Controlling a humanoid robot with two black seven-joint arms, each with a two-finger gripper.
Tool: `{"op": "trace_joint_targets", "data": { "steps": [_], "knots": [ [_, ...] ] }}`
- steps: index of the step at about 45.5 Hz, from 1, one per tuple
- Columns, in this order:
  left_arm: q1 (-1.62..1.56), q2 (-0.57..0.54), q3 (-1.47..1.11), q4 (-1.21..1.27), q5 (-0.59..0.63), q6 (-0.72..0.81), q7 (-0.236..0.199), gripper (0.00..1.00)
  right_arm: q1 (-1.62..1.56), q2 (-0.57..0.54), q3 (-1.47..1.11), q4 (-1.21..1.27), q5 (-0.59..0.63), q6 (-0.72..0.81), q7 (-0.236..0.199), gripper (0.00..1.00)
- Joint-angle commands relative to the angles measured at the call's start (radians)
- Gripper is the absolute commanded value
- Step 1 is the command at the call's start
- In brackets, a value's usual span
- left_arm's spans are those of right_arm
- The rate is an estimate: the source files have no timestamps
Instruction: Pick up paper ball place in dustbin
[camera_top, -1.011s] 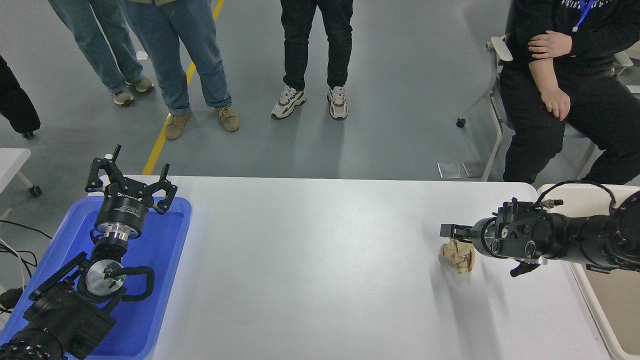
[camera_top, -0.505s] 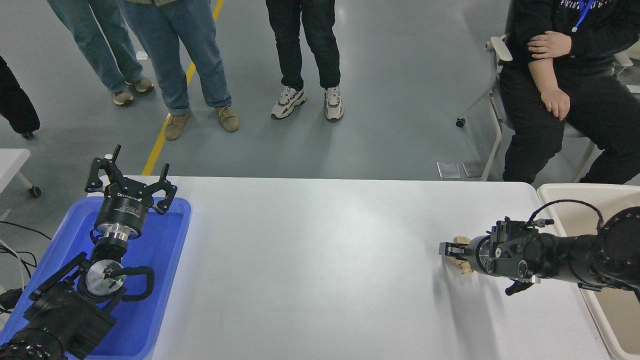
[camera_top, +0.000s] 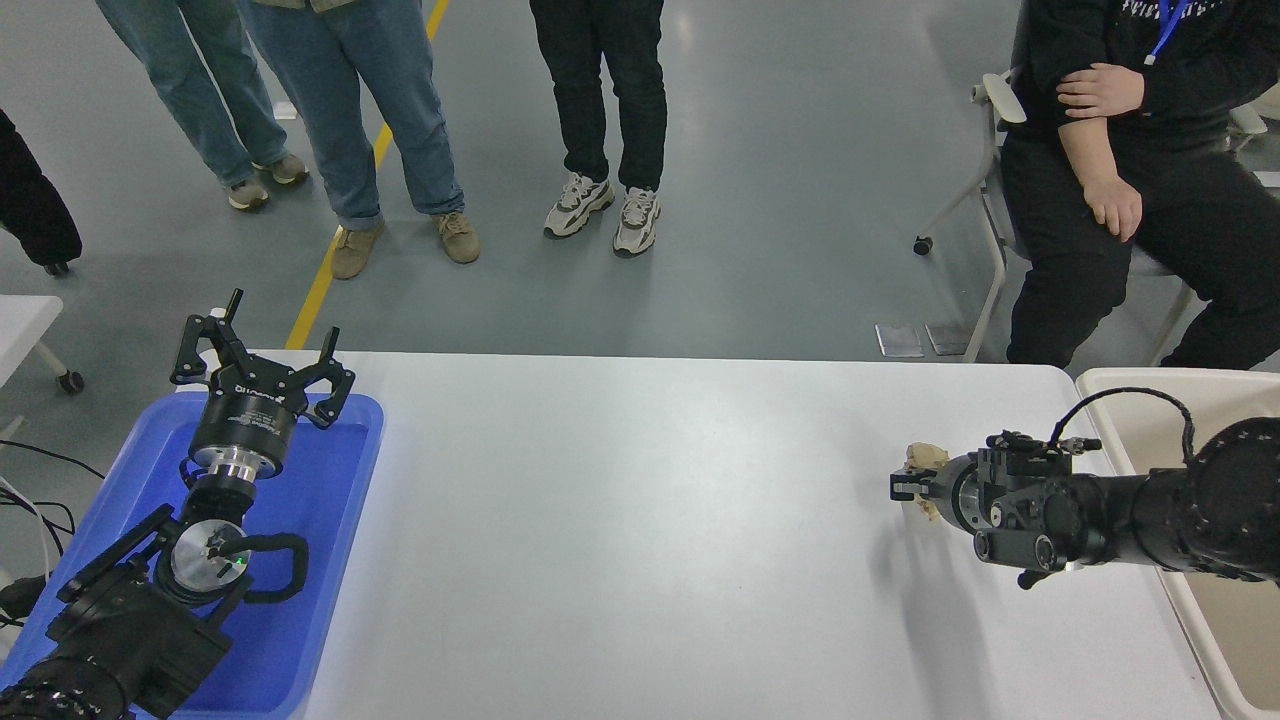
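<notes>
The tan, crumpled paper ball (camera_top: 926, 458) is at the right side of the white table (camera_top: 620, 520), mostly hidden by my right gripper (camera_top: 912, 487). That gripper reaches in from the right edge and is shut on the ball, whose paper shows above and below the fingers. A shadow lies on the table beneath it. The beige dustbin (camera_top: 1105, 385) stands just right of the table, under my right arm. My left gripper (camera_top: 265, 345) stays parked and open at the lower left.
A blue tray (camera_top: 330, 560) sits at the table's left end under the left arm. Three people stand on the floor beyond the far edge. Another person sits on a chair (camera_top: 985, 190) at the top right.
My right gripper dropped onto the paper ball and closed on it. One standing person shifted their feet. The left arm has not moved.
</notes>
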Motion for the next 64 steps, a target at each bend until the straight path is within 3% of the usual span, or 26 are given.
{"op": "trace_joint_targets", "data": {
  "steps": [1,20,33,46,55,64],
  "knots": [
    [0.000,0.002,0.000,0.000,0.001,0.000,-0.001,1.00,0.108,-0.078,-0.027,0.095,-0.010,0.015,-0.002,0.00],
    [0.000,0.000,0.000,0.000,0.001,0.000,-0.001,1.00,0.608,-0.300,-0.139,0.442,-0.007,0.150,-0.005,0.00],
    [0.000,0.000,0.000,0.000,0.001,0.000,0.001,1.00,0.871,-0.391,-0.211,0.491,-0.007,0.285,-0.012,0.00],
    [0.000,0.000,0.000,0.000,0.001,0.000,0.001,1.00,0.885,-0.421,-0.225,0.491,-0.005,0.308,-0.014,0.00],
    [0.000,0.000,0.000,0.000,-0.001,0.000,0.001,1.00,0.799,-0.420,-0.244,0.383,0.007,0.290,-0.017,0.00],
    [0.000,0.000,0.000,0.000,0.001,0.000,0.001,1.00,0.500,-0.455,-0.222,0.018,0.039,0.284,-0.017,0.00]
  ]
}}
